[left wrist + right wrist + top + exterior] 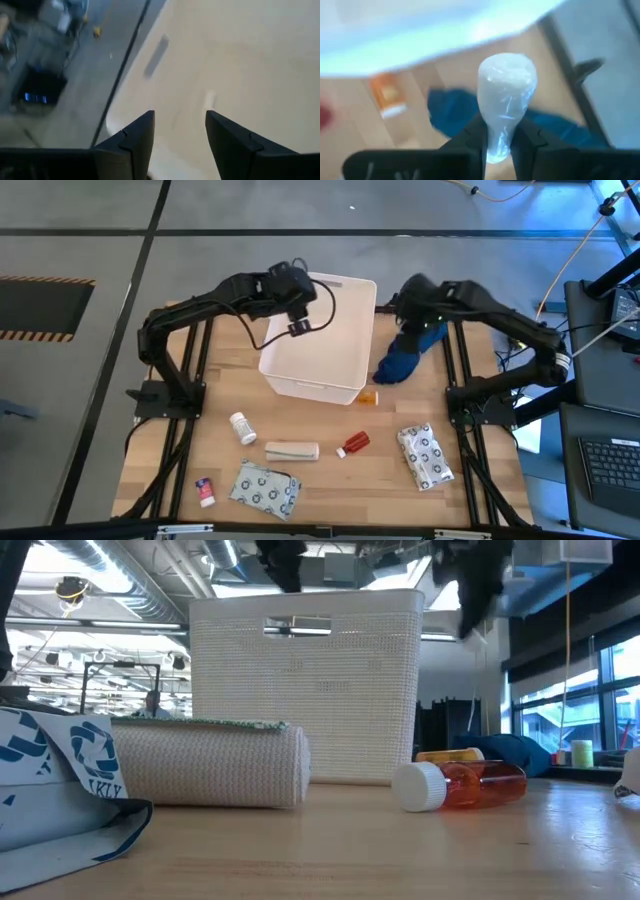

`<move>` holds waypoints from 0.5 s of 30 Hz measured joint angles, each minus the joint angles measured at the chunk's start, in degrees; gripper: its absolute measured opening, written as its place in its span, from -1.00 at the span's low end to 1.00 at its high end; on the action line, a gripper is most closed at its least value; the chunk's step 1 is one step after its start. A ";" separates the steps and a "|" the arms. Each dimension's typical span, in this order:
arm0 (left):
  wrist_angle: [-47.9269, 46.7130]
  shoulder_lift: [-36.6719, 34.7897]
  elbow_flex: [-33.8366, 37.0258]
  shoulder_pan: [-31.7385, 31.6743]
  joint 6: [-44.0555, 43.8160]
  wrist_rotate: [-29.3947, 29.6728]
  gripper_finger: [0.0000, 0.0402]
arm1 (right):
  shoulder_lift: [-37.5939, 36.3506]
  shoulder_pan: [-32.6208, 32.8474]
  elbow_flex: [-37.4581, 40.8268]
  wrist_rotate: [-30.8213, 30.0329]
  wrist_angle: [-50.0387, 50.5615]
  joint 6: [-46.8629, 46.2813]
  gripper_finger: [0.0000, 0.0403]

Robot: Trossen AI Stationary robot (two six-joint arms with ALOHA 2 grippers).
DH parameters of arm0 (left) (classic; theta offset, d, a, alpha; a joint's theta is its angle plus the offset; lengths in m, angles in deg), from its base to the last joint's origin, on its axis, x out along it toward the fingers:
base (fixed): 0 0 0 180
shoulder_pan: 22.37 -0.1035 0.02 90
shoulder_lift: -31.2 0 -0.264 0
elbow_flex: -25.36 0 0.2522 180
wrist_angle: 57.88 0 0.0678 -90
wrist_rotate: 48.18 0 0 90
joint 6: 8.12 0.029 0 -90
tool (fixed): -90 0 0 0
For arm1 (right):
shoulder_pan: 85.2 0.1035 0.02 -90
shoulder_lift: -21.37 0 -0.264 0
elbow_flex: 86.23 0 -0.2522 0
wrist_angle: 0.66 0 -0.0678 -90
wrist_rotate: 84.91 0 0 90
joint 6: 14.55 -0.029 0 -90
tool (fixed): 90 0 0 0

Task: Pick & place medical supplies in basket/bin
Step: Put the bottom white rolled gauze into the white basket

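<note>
The right pincer pinches a white plastic-wrapped item just beside the white basket, above the dark blue cloth, while the left pincer hangs spread over the basket, and other supplies lie on the surface.

Two arms, matte black, slender tubular links with bulkier rounded joint housings; each mounted on a black base block at the table's side edge; left arm carries a thin black cable looping loose beside its wrist; left gripper fingers dark, flat-faced, wedge-shaped with chamfered edges; right gripper fingers likewise black, angular; right arm same build.
</note>
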 joint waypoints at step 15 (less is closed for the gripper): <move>-25.73 -5.72 4.70 -5.22 -26.03 5.95 -0.15 | 10.41 1.14 -5.88 9.24 -37.36 5.77 -0.72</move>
